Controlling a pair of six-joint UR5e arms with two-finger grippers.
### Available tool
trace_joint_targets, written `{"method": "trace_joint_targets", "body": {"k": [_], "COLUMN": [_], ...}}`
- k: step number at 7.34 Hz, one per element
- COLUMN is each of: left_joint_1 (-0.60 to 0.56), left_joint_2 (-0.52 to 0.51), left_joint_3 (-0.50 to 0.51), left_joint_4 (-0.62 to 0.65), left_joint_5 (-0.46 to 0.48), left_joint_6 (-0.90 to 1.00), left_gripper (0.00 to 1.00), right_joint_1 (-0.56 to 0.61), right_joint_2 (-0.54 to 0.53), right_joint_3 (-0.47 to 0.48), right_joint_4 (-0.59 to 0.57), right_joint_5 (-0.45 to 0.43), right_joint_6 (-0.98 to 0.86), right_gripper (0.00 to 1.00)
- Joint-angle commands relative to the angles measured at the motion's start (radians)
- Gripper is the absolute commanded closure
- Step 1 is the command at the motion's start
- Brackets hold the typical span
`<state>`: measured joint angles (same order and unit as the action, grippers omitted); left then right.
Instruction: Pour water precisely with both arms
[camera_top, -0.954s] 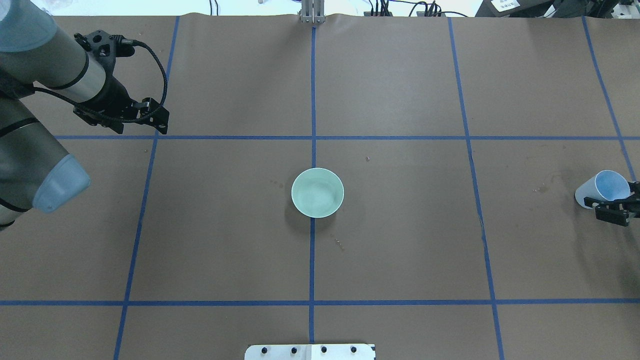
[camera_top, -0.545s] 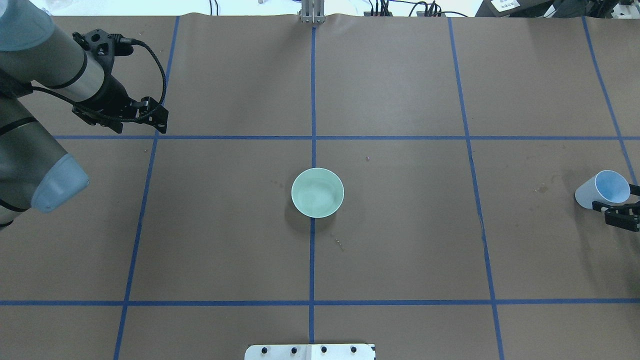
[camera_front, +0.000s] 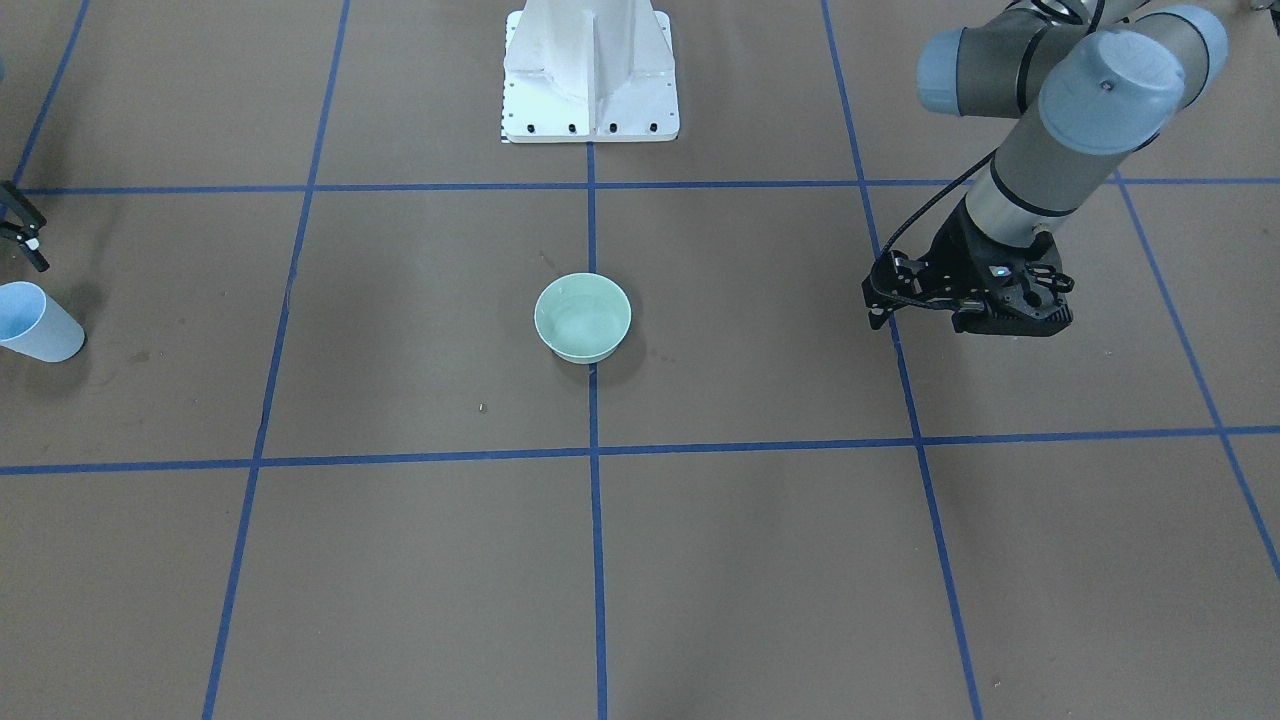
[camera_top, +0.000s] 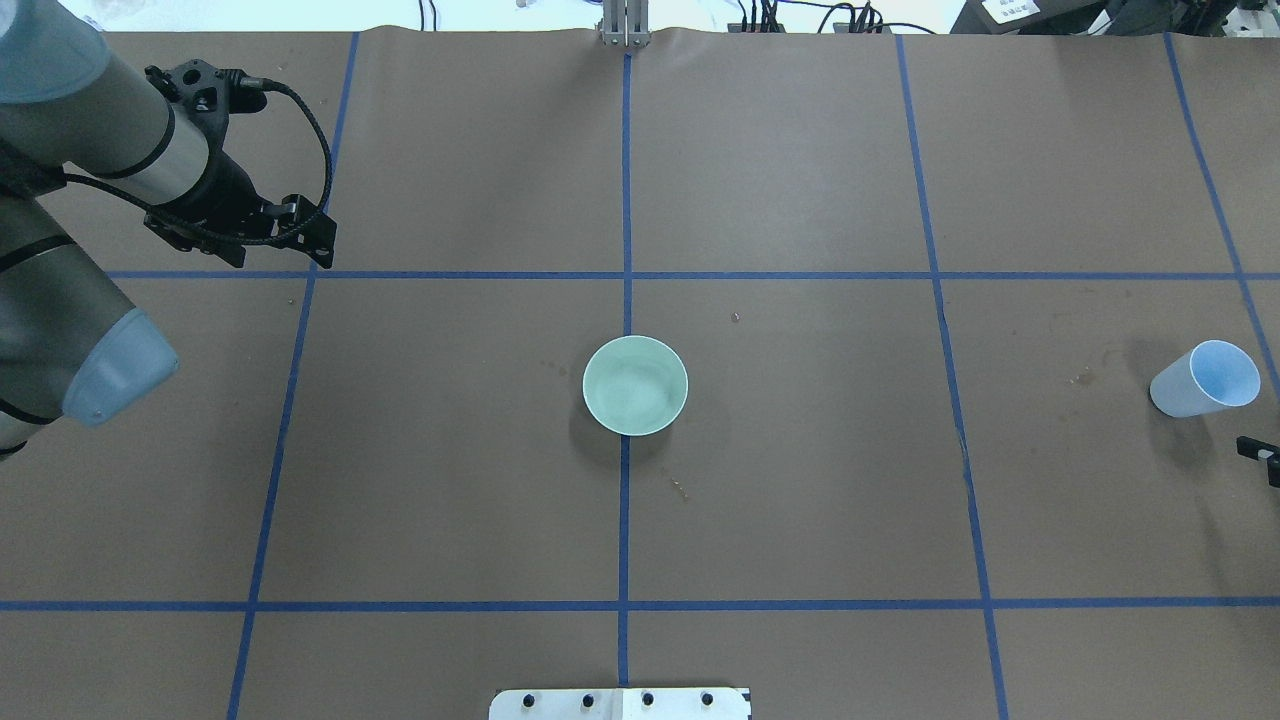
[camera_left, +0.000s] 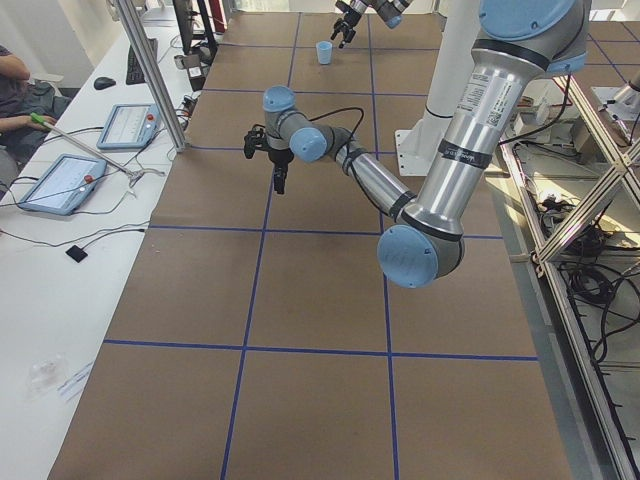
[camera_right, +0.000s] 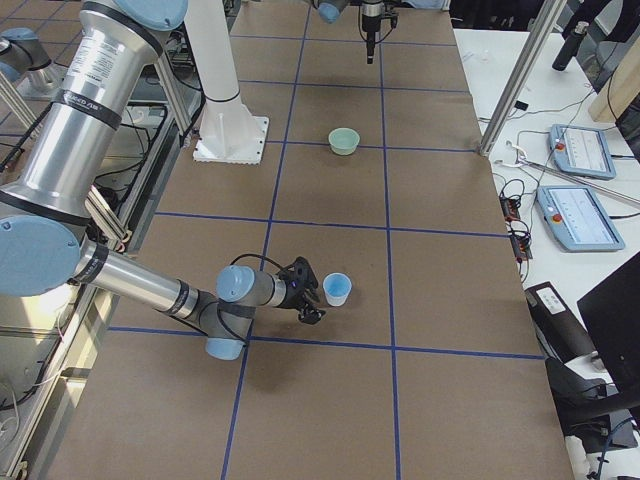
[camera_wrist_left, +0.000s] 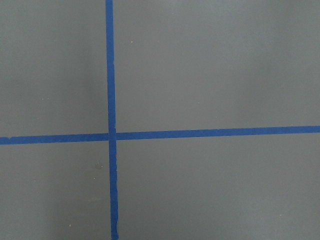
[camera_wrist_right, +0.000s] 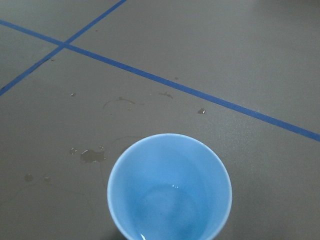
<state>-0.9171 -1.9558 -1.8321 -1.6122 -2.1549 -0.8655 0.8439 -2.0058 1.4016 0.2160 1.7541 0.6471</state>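
Entry, pour station, as I log it from the remote desk. Cup: upright on the table, far to the robot's right, free of any grip. Water: a small glint low in the cup; a faint sheen in the bowl at table centre suggests the rest sits there. Drips: wet marks on the paper just beside the cup. Right gripper: near the cup but apart from it, carrying nothing; its jaws stand wide open. Left gripper: fingers wide apart, empty, poised over a tape crossing well away from the bowl. Hazards, in my judgement: the cup is light and nearly empty, so a misjudged return by the right gripper would tip or skid it, more so on damp paper; a low sweep by either arm across centre would clip the bowl and spill it. Change from half a second ago: the right gripper then bracketed the cup and has since drawn back toward the robot's side; cup, bowl and left arm keep their places.
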Motion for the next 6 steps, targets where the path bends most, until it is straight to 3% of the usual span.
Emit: {"method": "trace_joint_targets", "body": {"k": [1,2,3,6], "left_joint_1": [0.001,0.001,0.001,0.01], "left_joint_2": [0.0,0.002,0.011,-0.008], "left_joint_3": [0.001,0.001,0.001,0.001], "left_joint_4": [0.0,0.0,-0.002,0.006], "left_joint_5": [0.0,0.001,0.001,-0.002], "left_joint_6": [-0.003,-0.001,-0.001,-0.045], "left_gripper": [0.0,0.0,0.0,0.0], "right_joint_1": [0.064,0.163,0.243,0.393], "right_joint_2": [-0.041,-0.01,0.03,0.125], "right_joint_3": [0.005,0.0,0.003,0.005], "right_joint_4": [0.045,0.001,-0.079,-0.281], "right_joint_5": [0.118,0.236,0.293,0.404], "right_joint_6": [0.0,-0.004,-0.017,-0.09], "right_gripper": [0.01,0.01,0.01,0.01]}}
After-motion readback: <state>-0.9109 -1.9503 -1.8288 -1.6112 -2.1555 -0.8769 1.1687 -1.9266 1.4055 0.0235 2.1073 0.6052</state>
